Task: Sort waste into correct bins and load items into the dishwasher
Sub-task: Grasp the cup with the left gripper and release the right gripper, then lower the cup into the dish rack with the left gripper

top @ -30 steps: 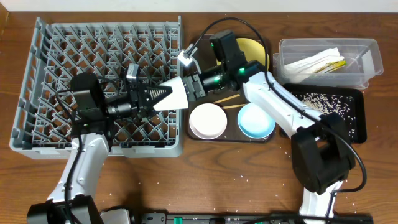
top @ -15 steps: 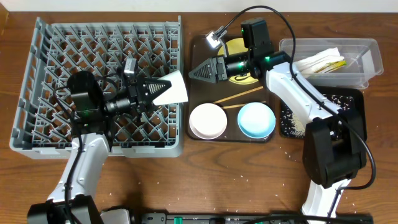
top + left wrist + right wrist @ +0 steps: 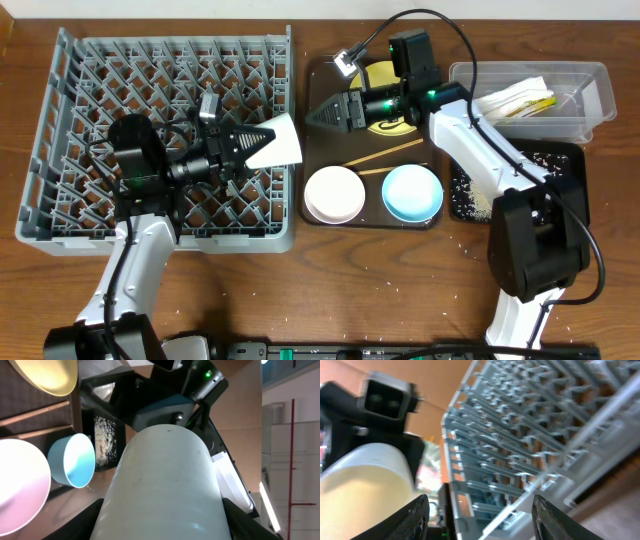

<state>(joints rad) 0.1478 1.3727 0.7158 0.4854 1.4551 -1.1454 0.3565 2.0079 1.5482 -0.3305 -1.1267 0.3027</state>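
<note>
**Small white cup [image 3: 282, 142] gripped sideways over the edge of the large grey plastic dish rack [image 3: 60, 140]**

The left gripper [image 3: 258, 146] was clamped on the cup. It held the cup on its side in the air above the rack's right-hand wall, wider end turned toward the dark brown serving tray [image 3: 316, 150]. The right gripper [image 3: 311, 117] hung over that tray, close beside the cup's wide end. Its fingers [image 3: 417, 517] were spread apart with nothing between them.

On the tray lay the round yellow plate [image 3: 378, 78], partly hidden by the right arm, the thin wooden chopsticks [image 3: 385, 158], the white bowl [image 3: 334, 194] and the light blue bowl [image 3: 412, 193]. Farther right, the clear deep plastic tub [image 3: 600, 92] held white wrappers with yellow-green print [image 3: 515, 100]. The shallow black tray [image 3: 578, 205] in front of it carried small beige crumbs [image 3: 505, 160].
</note>
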